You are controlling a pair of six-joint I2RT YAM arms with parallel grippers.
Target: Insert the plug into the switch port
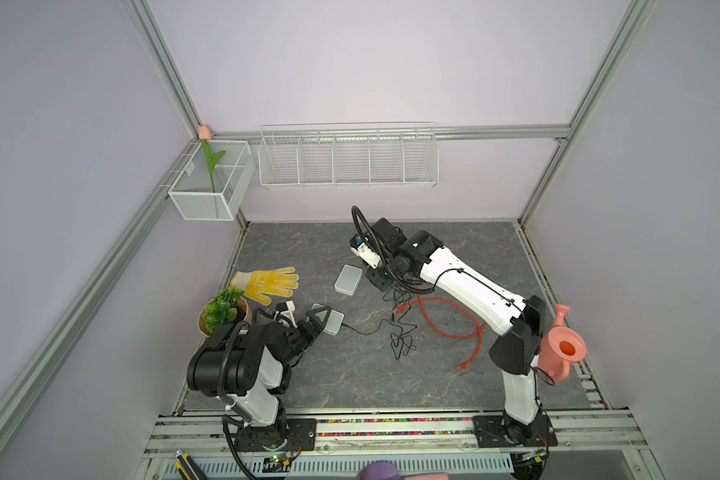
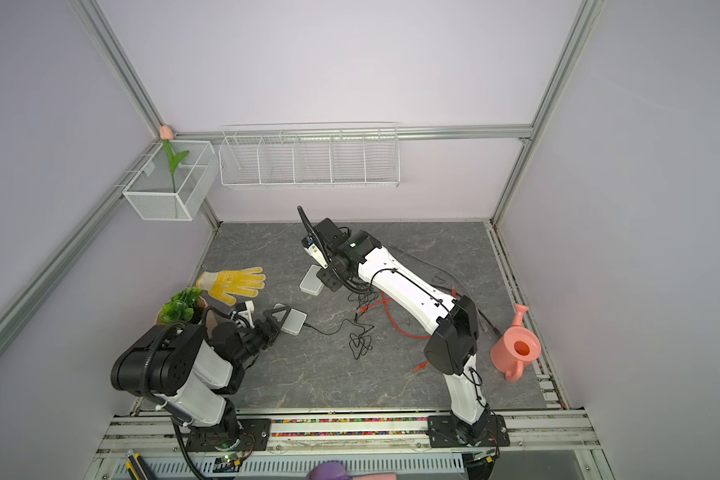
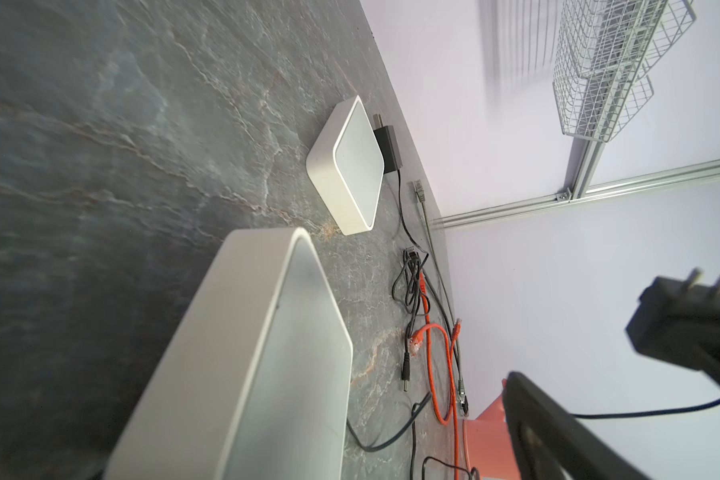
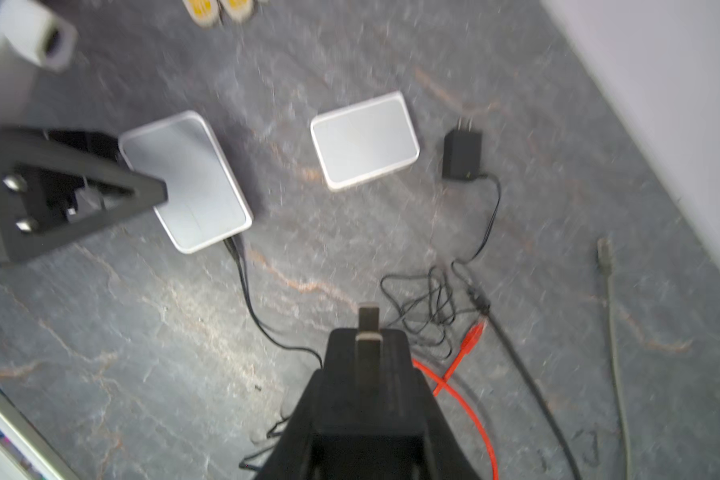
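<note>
A white switch point(image 1: 334, 323) point(image 4: 192, 183) lies at the left of the table, between the wide-open fingers of my left gripper point(image 1: 323, 320) point(image 2: 281, 320); neither finger presses on it. In the left wrist view the switch point(image 3: 267, 353) fills the foreground and only one black finger point(image 3: 558, 436) shows. A black plug point(image 4: 230, 245) sits in the switch's edge, and its cable point(image 4: 250, 307) runs up to a black power adapter point(image 4: 368, 332). My right gripper point(image 4: 368, 349) point(image 1: 378, 279) is shut on that adapter and holds it above the table's middle, metal prongs pointing forward.
A second white switch point(image 1: 348, 279) lies mid-table with another black adapter point(image 4: 461, 156) beside it. Tangled black cables point(image 1: 400, 336) and an orange network cable point(image 1: 454, 316) lie right of centre. A yellow glove point(image 1: 267, 282), potted plant point(image 1: 223, 311) and pink watering can point(image 1: 564, 345) stand at the edges.
</note>
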